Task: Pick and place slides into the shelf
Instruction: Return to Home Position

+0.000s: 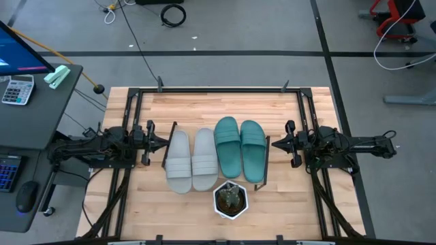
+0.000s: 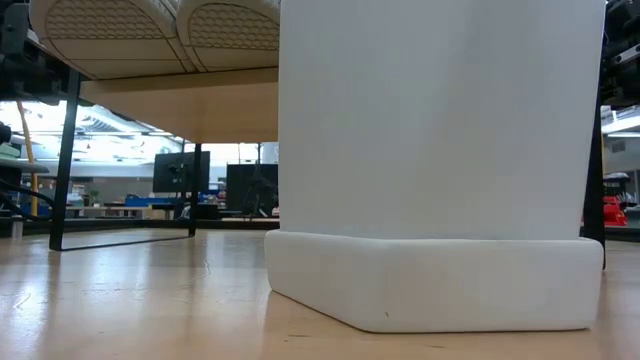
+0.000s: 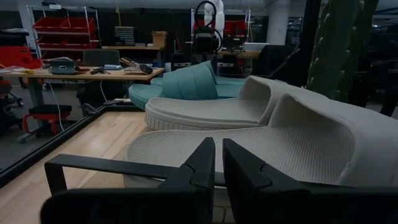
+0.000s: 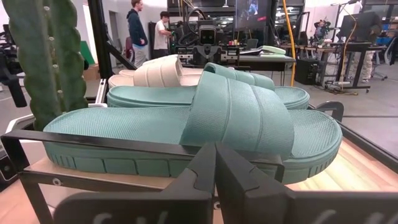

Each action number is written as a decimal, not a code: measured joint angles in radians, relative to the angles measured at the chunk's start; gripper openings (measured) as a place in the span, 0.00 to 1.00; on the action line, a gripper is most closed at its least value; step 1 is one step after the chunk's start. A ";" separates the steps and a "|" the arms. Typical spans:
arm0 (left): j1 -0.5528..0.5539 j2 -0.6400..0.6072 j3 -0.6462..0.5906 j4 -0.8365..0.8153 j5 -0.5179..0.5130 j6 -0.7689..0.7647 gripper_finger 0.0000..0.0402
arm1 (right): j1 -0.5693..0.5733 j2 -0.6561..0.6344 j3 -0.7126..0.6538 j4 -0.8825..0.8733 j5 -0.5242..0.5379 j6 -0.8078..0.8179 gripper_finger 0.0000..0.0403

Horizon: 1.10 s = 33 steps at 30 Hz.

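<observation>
Teal-green slides (image 1: 227,146), light grey slides (image 1: 204,158)

No text, label, brand or number can be read in any view. The keys of the calculator (image 1: 17,89) are too small to be made out, and nothing legible is shown on the monitor (image 1: 20,49) beside it.

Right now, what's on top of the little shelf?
The grey pair and the teal pair lie side by side on the shelf, straps up. They cover its wooden top, so whether anything smaller lies beneath them cannot be seen.
</observation>
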 joint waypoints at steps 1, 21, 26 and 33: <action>0.000 0.000 0.000 0.000 0.000 0.000 0.10 | 0.000 0.000 0.000 0.000 0.000 0.000 0.03; 0.000 0.000 0.000 0.000 0.000 0.000 0.08 | 0.000 0.000 0.000 0.000 0.000 0.000 0.03; 0.000 0.000 0.000 0.000 0.000 0.001 0.10 | 0.000 0.000 0.000 0.000 0.000 0.000 0.03; 0.000 0.000 0.000 0.000 0.000 0.000 0.08 | 0.000 0.000 0.000 0.000 0.000 -0.001 0.03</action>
